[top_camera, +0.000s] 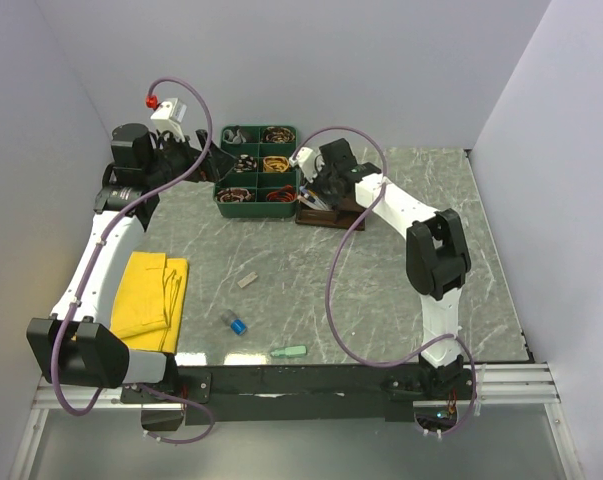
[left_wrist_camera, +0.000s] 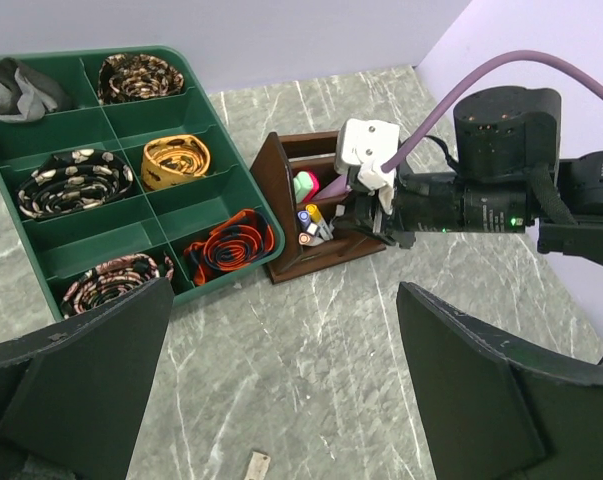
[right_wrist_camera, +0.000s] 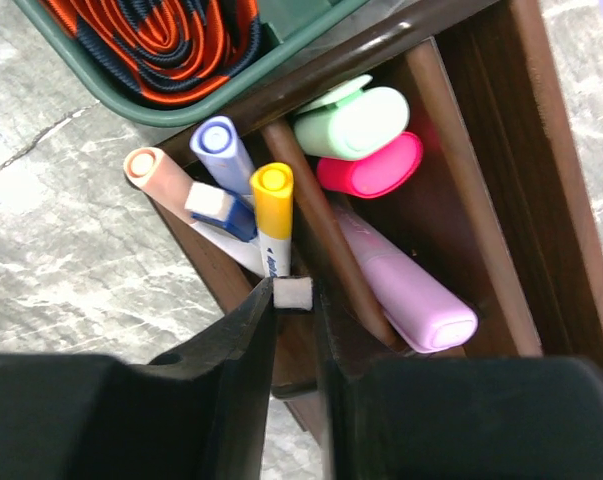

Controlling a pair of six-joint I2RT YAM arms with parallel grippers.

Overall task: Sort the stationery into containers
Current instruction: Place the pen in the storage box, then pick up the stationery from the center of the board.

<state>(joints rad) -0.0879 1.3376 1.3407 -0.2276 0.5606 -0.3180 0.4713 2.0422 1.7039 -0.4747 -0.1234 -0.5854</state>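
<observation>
As the right pincer pinches a white bit, the left pincer gapes.

White bit, perhaps eraser, pinched at brown organiser holding pens, highlighters.

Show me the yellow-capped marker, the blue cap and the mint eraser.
yellow-capped marker (right_wrist_camera: 272, 205), right wrist view, on its yellow cap.
blue cap (top_camera: 239, 327), top view, on its middle.
mint eraser (top_camera: 289, 351), top view, on its middle.
</observation>
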